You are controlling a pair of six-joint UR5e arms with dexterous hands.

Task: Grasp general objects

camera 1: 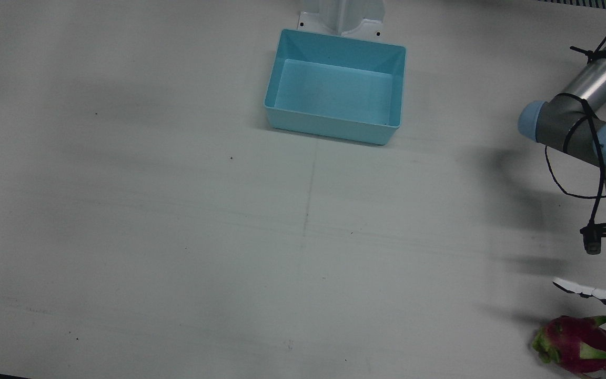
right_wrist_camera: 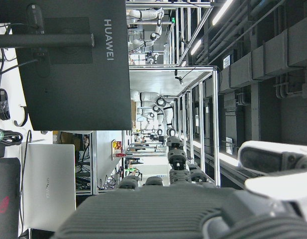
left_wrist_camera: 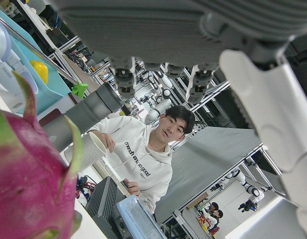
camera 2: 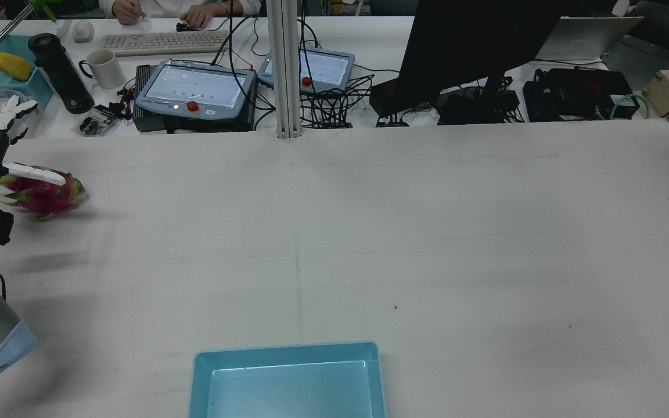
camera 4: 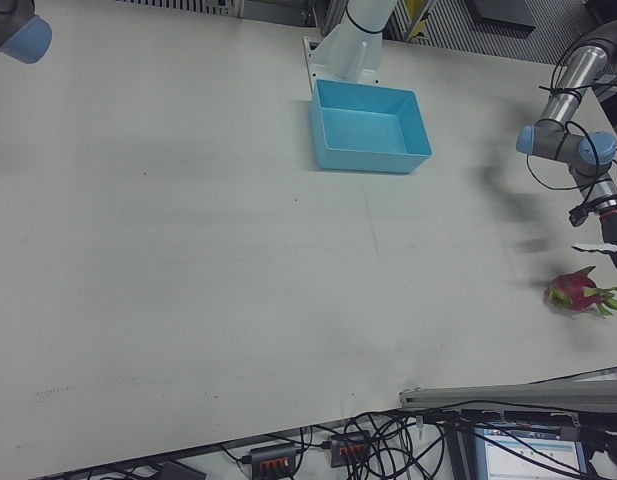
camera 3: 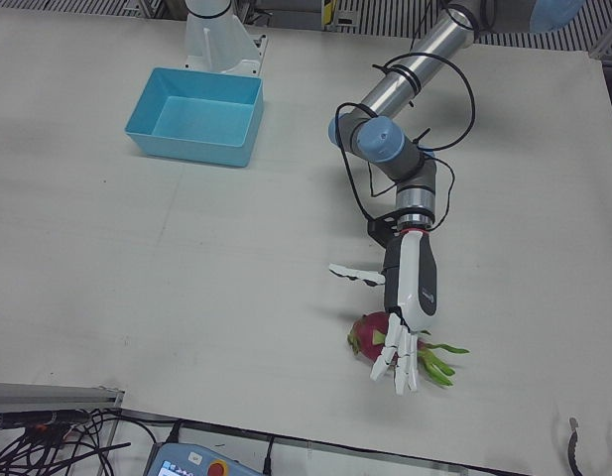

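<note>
- Dragon fruit [camera 3: 373, 333] lies on the table [camera 3: 186, 258] near its operator-side edge, under the left hand [camera 3: 406, 297].
- Left hand hovers spread wide — holding nothing.
- Fruit looks heavy, waxy, firm; I'd wrap the round body, not the leafy scales.

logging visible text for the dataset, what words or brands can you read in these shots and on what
"HUAWEI": on the back of the dark monitor, right hand view.
Print on the person's white hoodie, left hand view: "good" is readable, the rest too blurred.
Two blue-framed pendant screens, rear view: too small to read.
Nothing readable on the blue bin.
</note>
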